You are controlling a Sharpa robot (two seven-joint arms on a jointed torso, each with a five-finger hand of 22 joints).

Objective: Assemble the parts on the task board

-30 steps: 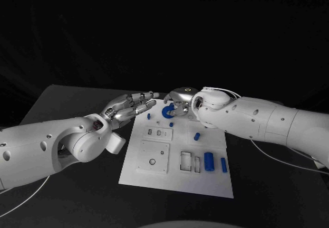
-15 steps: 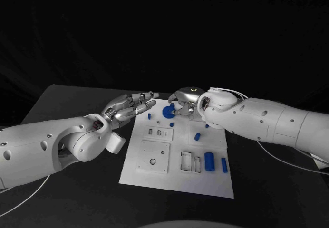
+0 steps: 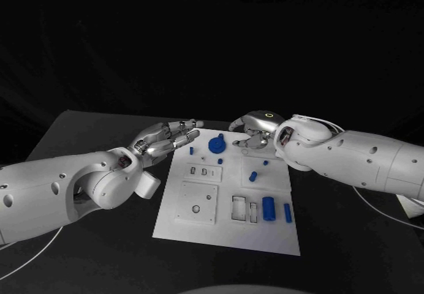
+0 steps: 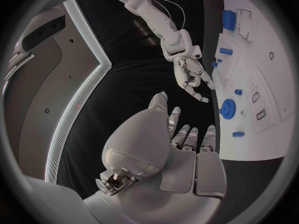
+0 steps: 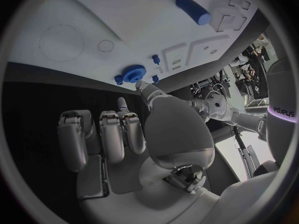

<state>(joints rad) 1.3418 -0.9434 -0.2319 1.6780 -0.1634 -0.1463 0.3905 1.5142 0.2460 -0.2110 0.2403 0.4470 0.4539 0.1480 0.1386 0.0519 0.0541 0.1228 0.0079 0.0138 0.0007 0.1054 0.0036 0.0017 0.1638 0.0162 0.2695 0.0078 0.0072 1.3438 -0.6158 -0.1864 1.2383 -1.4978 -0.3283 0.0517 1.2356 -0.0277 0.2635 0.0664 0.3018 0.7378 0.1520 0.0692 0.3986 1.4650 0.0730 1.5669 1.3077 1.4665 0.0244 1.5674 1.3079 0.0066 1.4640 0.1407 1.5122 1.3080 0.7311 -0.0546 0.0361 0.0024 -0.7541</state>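
Both empty: right hand (image 3: 253,131) loosely curled just beside blue gear (image 3: 216,144), left hand (image 3: 168,139) open opposite, similarly close.

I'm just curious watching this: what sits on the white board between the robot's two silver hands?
In the head view, the blue gear stands on the task board between the left hand and right hand; neither hand touches it.

The black table (image 3: 79,131) carries the white task board (image 3: 228,229).
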